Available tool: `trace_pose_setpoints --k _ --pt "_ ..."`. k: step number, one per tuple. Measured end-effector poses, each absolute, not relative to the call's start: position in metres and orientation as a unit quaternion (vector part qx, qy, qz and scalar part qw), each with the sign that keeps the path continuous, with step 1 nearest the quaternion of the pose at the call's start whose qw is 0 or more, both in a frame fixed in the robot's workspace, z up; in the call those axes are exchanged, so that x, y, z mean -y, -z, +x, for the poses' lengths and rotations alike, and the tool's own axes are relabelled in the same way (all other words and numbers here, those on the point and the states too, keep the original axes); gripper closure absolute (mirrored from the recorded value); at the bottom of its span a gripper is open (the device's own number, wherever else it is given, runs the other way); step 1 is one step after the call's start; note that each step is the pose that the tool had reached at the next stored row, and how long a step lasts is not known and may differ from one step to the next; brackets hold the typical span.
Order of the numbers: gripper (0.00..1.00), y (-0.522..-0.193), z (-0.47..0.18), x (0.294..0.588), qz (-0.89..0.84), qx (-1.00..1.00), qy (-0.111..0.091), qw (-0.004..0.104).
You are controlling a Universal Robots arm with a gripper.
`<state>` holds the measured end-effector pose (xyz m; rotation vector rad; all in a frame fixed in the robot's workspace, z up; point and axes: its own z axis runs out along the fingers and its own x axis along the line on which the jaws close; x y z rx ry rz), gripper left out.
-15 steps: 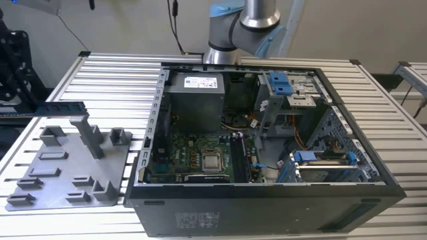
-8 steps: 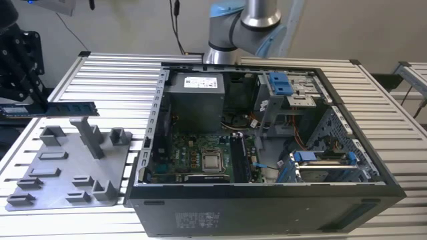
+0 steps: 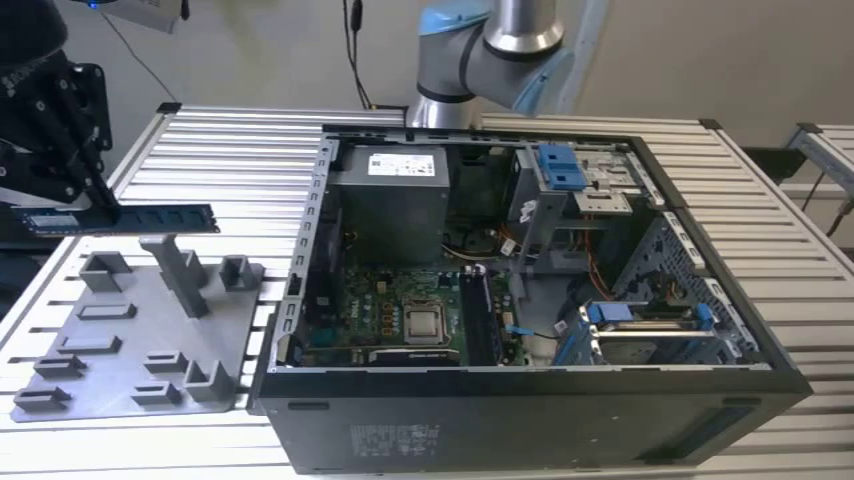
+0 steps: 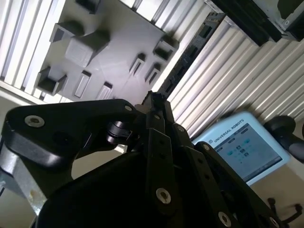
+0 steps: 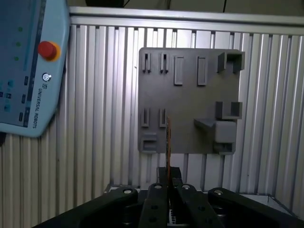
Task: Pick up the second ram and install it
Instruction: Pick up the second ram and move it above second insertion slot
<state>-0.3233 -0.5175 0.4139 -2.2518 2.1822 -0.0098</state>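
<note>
Slatted metal table (image 3: 214, 160) is seen beneath a grey tray (image 3: 131, 335) and an open computer case (image 3: 534, 410). Above the tray the memory stick (image 3: 154, 217) is held level, pinched near the middle by the gripper (image 3: 83, 212), jaws closed on it (light, stiff, probably fragile; edges are best gripped).

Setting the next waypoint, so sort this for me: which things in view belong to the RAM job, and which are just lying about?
Job: second ram, gripped by the end effector; motherboard inside the open computer case.
Lying about: grey holder plate; teach pendant; blue drive clips; power supply.
</note>
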Motion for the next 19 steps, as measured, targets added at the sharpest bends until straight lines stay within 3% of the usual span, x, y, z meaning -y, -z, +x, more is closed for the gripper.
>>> trace_pose_setpoints --k 19 --pt "0.86 -0.414 -0.274 0.518 -0.718 -0.696 0.005 0.001"
